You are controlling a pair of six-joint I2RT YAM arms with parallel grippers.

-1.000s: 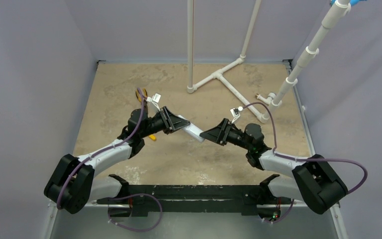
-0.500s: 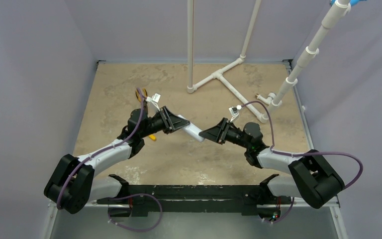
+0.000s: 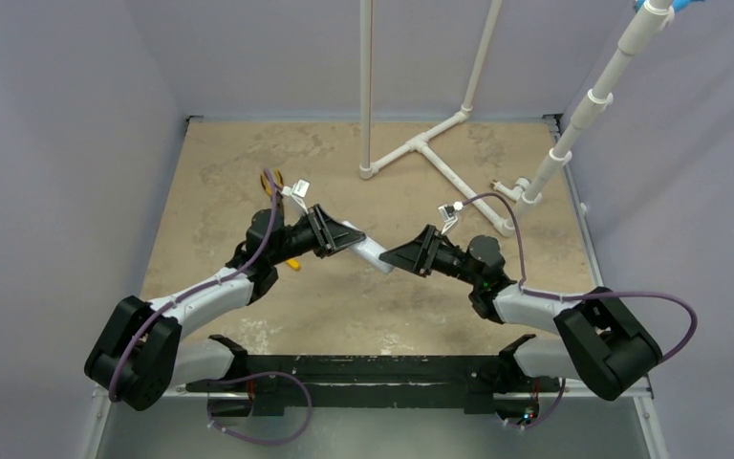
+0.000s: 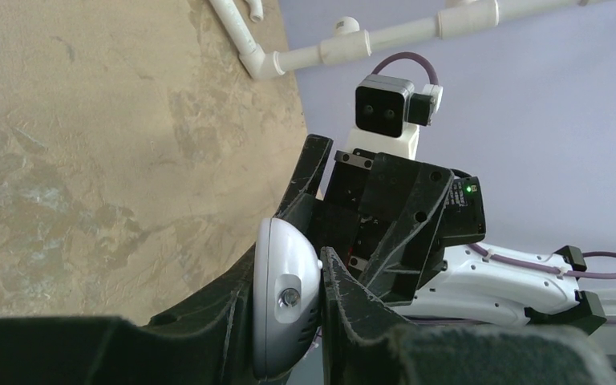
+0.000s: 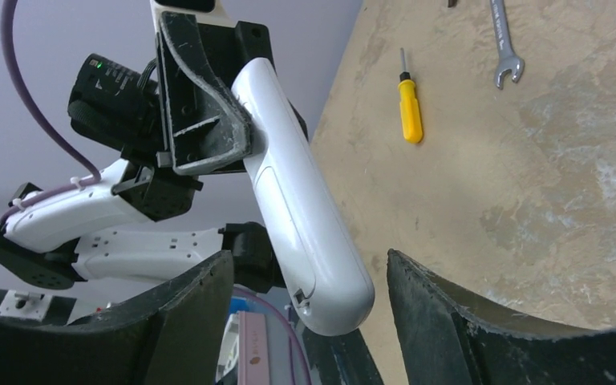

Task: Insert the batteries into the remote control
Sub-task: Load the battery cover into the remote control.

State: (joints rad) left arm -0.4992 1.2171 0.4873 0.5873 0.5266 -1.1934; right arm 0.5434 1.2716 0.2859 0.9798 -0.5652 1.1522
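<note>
— Sandy surface (image 3: pixel 229 163) below; how far along?
— Early. My left hand (image 3: pixel 340 235) pinches the remote control (image 3: pixel 368 249) aloft, mid-frame; my right hand (image 3: pixel 391 257) spreads around its free end. No batteries visible; loading not yet done, I judge.

Bright, even overhead light, soft faint shadows, near foreground blurred (wrist views), no glare

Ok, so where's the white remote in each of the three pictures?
Top external: the remote control is in the middle of the picture, slanting.
Left wrist: low in the middle, with only its rounded end showing.
Right wrist: in the centre, its long white body slanting down to the right.
Shared landmark: the tan table is in all three.
</note>
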